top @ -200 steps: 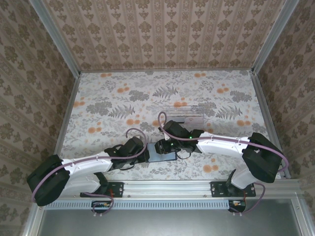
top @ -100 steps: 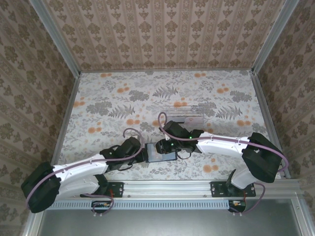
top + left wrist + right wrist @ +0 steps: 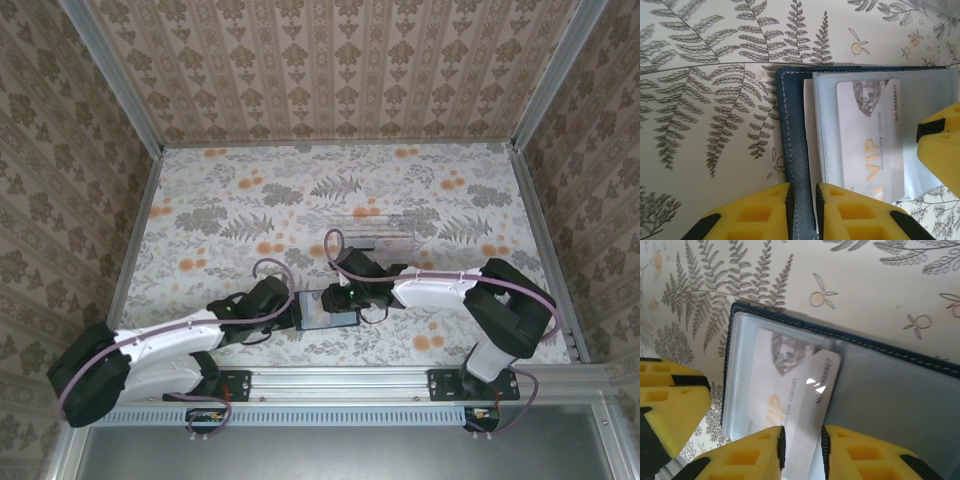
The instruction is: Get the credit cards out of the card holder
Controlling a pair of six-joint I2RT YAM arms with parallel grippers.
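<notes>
My left claw [image 3: 803, 191] is part open over the navy stitched edge of the card holder [image 3: 792, 125], which lies open on the fern-printed worktop [image 3: 700, 100]. My right claw [image 3: 801, 434] is part open over a pale credit card [image 3: 800, 385] that slants out of the clear sleeve [image 3: 742, 365] toward 6 o'clock in the right wrist view. Gold letters on it read "VIP". Along one edge runs "NO." with a row of digits, beside small print ending "NEW CENTURY". A clear tray [image 3: 380, 232] sits at 12 o'clock from the holder.

Card holder [image 3: 794, 150]: matt grained leather-look, stitched edge. Sleeve [image 3: 932, 100]: clear glossy plastic. Credit card [image 3: 870, 135]: glossy plastic. Table cover [image 3: 700, 100]: matt print.
</notes>
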